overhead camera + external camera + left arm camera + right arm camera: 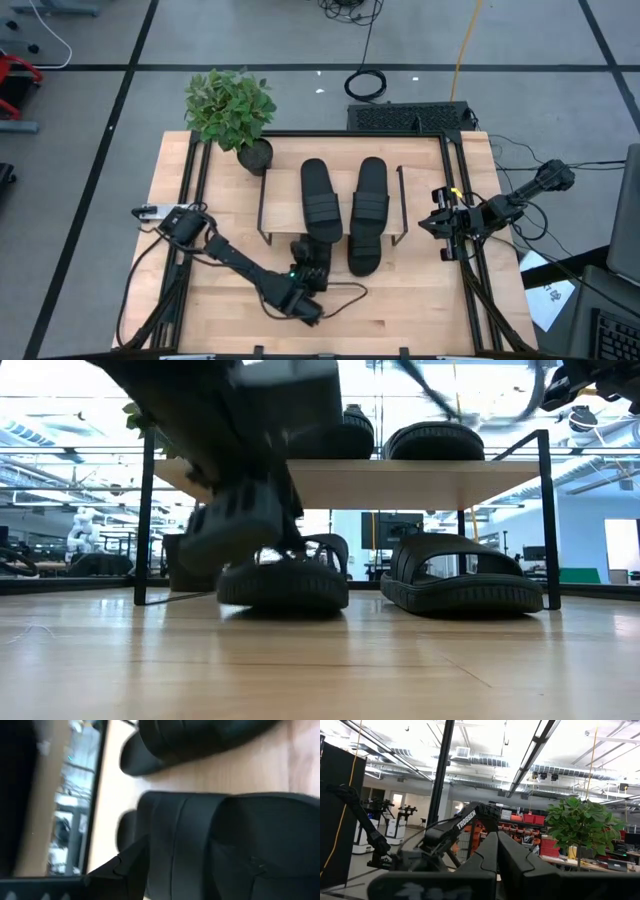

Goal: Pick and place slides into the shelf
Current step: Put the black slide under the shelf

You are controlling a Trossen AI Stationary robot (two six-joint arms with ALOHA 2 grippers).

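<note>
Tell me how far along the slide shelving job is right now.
Nearly finished. Two slides lie on top of the shelf. Two more sit on the table under it, a right one and a left one. The left pincer is at that left slide, fingers parted, now closing. The right pincer waits shut off to the side. All that looks left is pulling the left arm back.
</note>
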